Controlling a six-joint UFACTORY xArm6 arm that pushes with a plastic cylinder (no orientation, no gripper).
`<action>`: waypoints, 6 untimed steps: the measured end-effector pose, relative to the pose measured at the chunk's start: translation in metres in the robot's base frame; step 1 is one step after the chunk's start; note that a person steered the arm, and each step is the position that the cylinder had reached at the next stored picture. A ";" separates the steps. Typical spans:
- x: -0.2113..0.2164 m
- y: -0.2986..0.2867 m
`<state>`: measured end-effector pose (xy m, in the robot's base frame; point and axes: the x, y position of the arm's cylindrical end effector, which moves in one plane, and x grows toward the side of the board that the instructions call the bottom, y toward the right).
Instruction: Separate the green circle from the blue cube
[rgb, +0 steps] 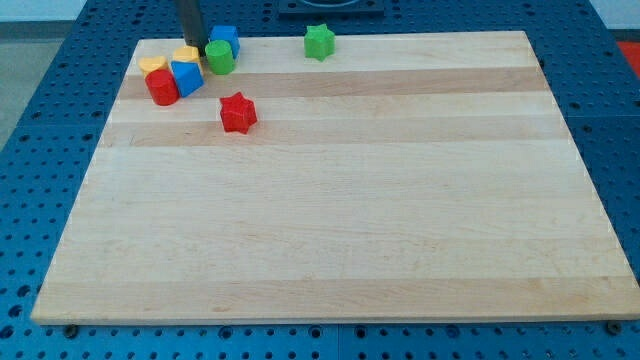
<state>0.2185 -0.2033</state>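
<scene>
The green circle (220, 57) lies near the board's top left, touching the blue cube (225, 39) just above it. My tip (192, 45) stands just to the left of both, close to the green circle's upper left side. The rod rises out of the view's top.
A yellow block (186, 53) sits right beside my tip. Another blue block (186, 77), a red cylinder (161, 86) and a second yellow block (152, 65) cluster at the left. A red star (238, 112) lies below. A green star (319, 42) lies at the top. The wooden board (340, 230) rests on a blue pegboard.
</scene>
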 end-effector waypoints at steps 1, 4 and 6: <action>-0.020 -0.028; -0.027 0.009; -0.001 0.022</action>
